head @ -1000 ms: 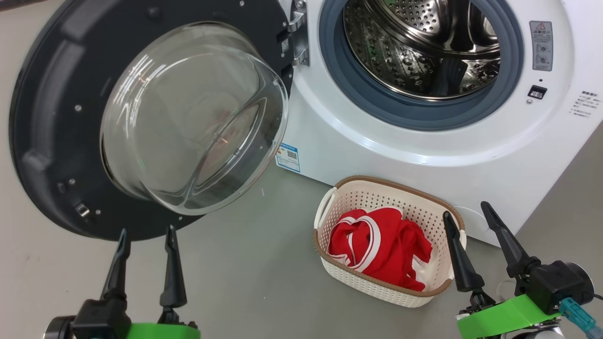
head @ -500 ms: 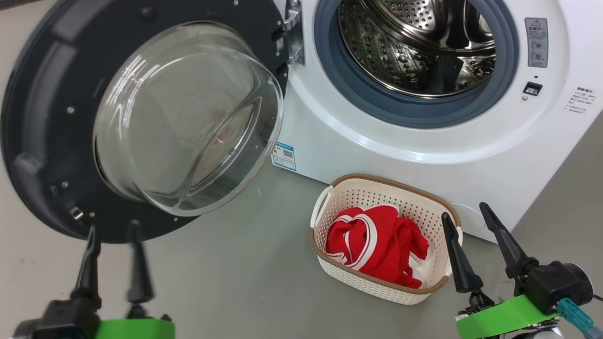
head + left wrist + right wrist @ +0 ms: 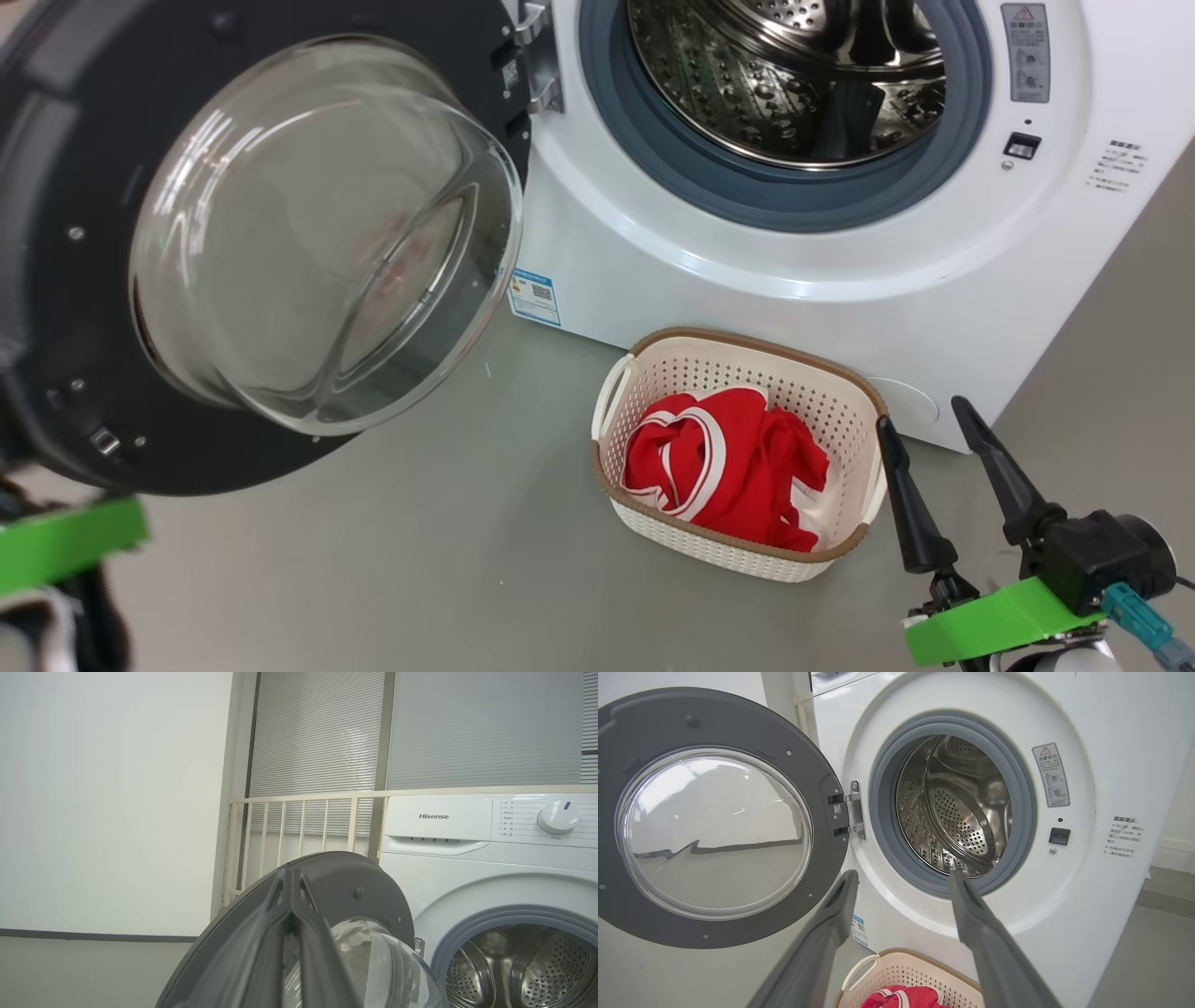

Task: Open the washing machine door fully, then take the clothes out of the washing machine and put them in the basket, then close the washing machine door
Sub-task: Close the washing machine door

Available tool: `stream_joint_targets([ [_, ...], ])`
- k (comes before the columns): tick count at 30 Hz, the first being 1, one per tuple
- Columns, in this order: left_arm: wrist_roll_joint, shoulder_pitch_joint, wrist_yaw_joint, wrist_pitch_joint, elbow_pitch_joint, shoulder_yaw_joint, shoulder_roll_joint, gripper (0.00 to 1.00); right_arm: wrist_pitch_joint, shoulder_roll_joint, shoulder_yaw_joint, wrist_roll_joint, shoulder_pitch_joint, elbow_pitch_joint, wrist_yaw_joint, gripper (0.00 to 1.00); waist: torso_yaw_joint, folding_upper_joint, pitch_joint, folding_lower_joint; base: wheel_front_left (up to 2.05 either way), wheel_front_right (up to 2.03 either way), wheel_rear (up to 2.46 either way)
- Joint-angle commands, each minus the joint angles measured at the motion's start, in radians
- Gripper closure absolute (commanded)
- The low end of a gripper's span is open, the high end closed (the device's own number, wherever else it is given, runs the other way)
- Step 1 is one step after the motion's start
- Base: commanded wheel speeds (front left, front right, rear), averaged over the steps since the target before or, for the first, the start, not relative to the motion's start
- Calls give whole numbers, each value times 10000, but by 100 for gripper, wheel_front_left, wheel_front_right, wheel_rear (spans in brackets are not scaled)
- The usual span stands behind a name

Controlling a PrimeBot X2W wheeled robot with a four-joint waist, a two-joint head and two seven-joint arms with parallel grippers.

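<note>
The washing machine door [image 3: 56, 308] stands swung open to the left, its glass bowl [image 3: 317, 233] bulging toward me. The white washing machine [image 3: 747, 289] shows a bare steel drum [image 3: 775, 84]. On the floor in front sits the basket [image 3: 747, 341] with the red clothes [image 3: 719, 467] inside, one with white trim. My right gripper [image 3: 922, 415] is open and empty beside the basket's right end. In the left wrist view my left gripper [image 3: 292, 877] is shut on nothing, in front of the door [image 3: 336, 877]. Its green wrist band [image 3: 65, 541] shows at the head view's lower left.
Grey floor [image 3: 448, 579] spreads around the basket and under the door. A white railing [image 3: 299, 821] and window blinds [image 3: 317, 732] stand behind the machine, with a plain wall [image 3: 107, 802] to the left. In the right wrist view the basket [image 3: 896, 961] lies below my open fingers.
My left gripper has shut and risen toward the left, its fingers leaving the head view. The head camera has shifted, sliding the whole scene left. The right gripper stays open.
</note>
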Motion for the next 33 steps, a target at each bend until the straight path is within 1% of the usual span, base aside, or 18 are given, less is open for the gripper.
stream_joint_targets([
  [1, -176, -498, -95, -46, -242, 562, 426, 100, -65, -95, 243, -62, -470, -226, 50, 0, -74, 0, 50, 0, 0, 0, 0],
  [4, -848, -1037, -381, -47, 110, 1189, 555, 100, -65, -95, 241, -101, -492, -193, 50, 0, -176, 0, 96, 0, 0, 0, 0],
  [8, -1938, -1769, -784, 19, 934, 1866, 685, 100, -65, -95, 204, -170, -503, -191, 50, 0, -294, 0, 126, 0, 0, 0, 0],
  [10, -2900, -2218, -1087, 320, 1440, 2181, 661, 100, -65, -95, 200, -190, -515, -184, 50, 0, -348, 0, 124, 0, 0, 0, 0],
  [12, -3660, -2617, -1304, 646, 1935, 2493, 783, 100, -65, -95, 205, -195, -526, -171, 50, 0, -402, 0, 127, 0, 0, 0, 0],
  [14, -4446, -3023, -1457, 1014, 2469, 2834, 895, 100, -65, -95, 229, -191, -536, -165, 50, 0, -462, 0, 129, 0, 0, 0, 0],
  [17, -5250, -3550, -1553, 1562, 3269, 3252, 1287, 100, -64, -95, 288, -165, -544, -147, 50, 0, -567, 0, 104, 0, 0, 0, 0],
  [21, -5925, -4222, -1429, 2310, 4440, 3635, 1946, 100, -64, -95, 264, -148, -524, -139, 50, 0, -691, 0, 70, 0, 0, 0, 0],
  [26, -6346, -4986, -862, 3622, 6133, 3660, 2736, 100, -54, -95, 261, -184, -497, -138, 50, 0, -803, 0, 60, 0, 0, 0, 0],
  [32, -7091, -5893, -471, 4904, 7640, 3822, 3147, 100, -39, -95, 357, -228, -532, -122, 50, 0, -943, 0, 95, 0, 0, 0, 0],
  [33, -7091, -5893, -471, 4904, 7640, 3822, 3147, 100, -39, -95, 357, -228, -532, -122, 50, 0, -943, 0, 95, 0, 0, 0, 0],
])
